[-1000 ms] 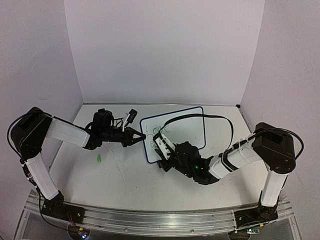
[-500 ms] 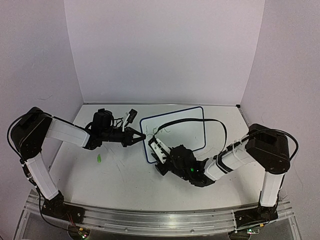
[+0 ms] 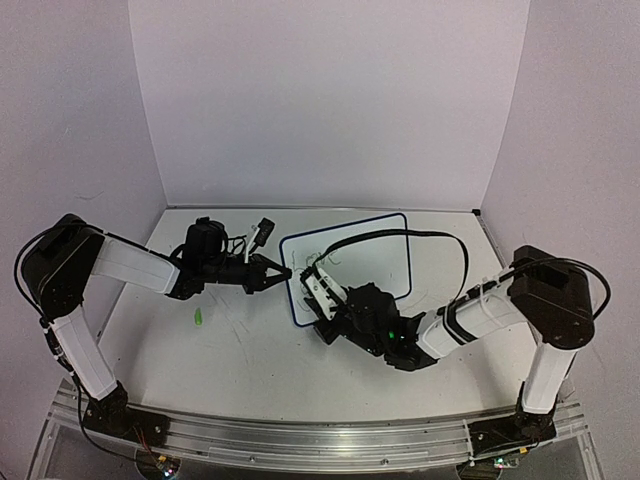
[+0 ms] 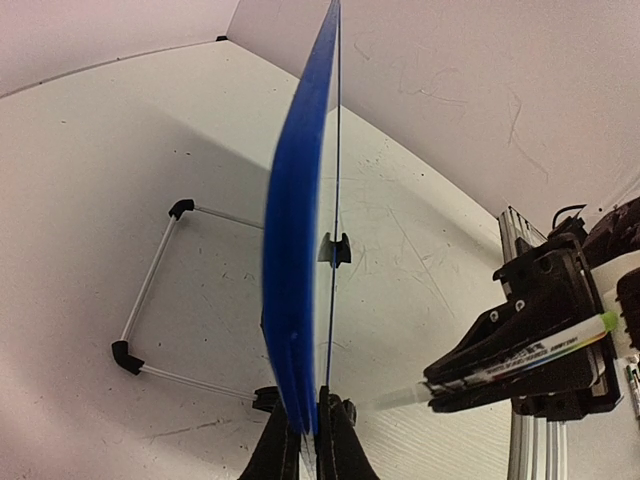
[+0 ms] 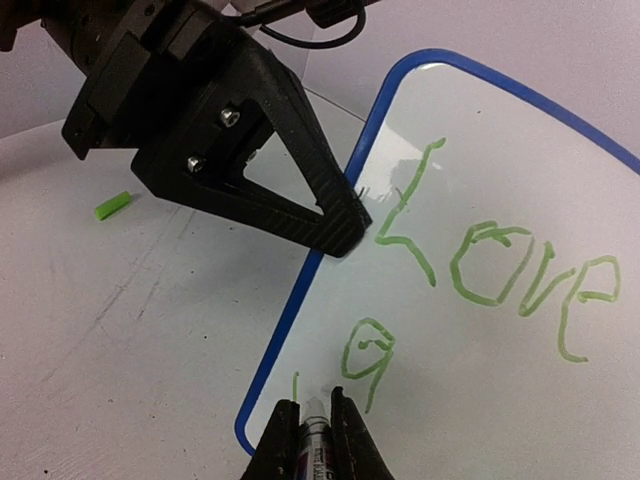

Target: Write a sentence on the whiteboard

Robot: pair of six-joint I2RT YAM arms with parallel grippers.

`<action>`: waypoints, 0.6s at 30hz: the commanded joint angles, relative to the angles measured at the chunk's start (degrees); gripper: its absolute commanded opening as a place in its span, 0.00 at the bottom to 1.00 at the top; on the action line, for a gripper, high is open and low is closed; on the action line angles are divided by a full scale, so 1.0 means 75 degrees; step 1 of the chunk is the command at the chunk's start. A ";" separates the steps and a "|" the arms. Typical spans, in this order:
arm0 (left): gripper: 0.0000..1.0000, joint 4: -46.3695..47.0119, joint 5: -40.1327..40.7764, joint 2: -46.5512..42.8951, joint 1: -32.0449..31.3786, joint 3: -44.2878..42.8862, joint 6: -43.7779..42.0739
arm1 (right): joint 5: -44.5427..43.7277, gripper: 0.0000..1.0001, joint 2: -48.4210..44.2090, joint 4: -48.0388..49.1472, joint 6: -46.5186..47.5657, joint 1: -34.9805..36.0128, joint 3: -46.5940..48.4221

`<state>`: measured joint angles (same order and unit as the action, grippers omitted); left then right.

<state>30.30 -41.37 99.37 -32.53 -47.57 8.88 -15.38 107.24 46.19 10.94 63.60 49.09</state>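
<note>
The right gripper [image 5: 310, 412], clamped on the marker [image 5: 318, 442], has been shifted below the sentence [image 5: 500, 272]; apparently only "Love", 1 letter and a short stroke are written. The whiteboard [image 3: 375, 255], between the arms, is pinched at its left edge by the left gripper [image 3: 281, 272].

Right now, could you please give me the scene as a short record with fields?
whiteboard: standing on the table, blue-rimmed
left gripper: jaws shut on the whiteboard's left edge
right gripper: jaws shut on a marker, tip at the board's lower left
sentence: green "Love", with a "g" below it
loose item: small green piece on the table, left of the board
</note>
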 commanded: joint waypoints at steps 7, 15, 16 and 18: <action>0.00 -0.0077 0.0465 -0.0152 0.0068 -0.0134 -0.0564 | 0.0386 0.00 -0.0753 0.0429 0.0150 -0.0280 -0.0420; 0.00 -0.0091 0.0436 -0.0113 0.0062 -0.0178 -0.0564 | 0.0737 0.00 -0.0366 0.0346 -0.0097 -0.0504 -0.0227; 0.00 -0.0098 0.0433 -0.0113 0.0058 -0.0177 -0.0564 | 0.0769 0.00 -0.0349 0.0345 -0.0095 -0.0505 -0.0218; 0.00 -0.0103 0.0427 -0.0113 0.0062 -0.0183 -0.0564 | 0.0785 0.00 -0.0289 0.0320 -0.0096 -0.0501 -0.0160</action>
<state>30.23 -41.39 99.37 -32.53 -47.57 8.86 -11.19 103.56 47.09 11.24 59.96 45.65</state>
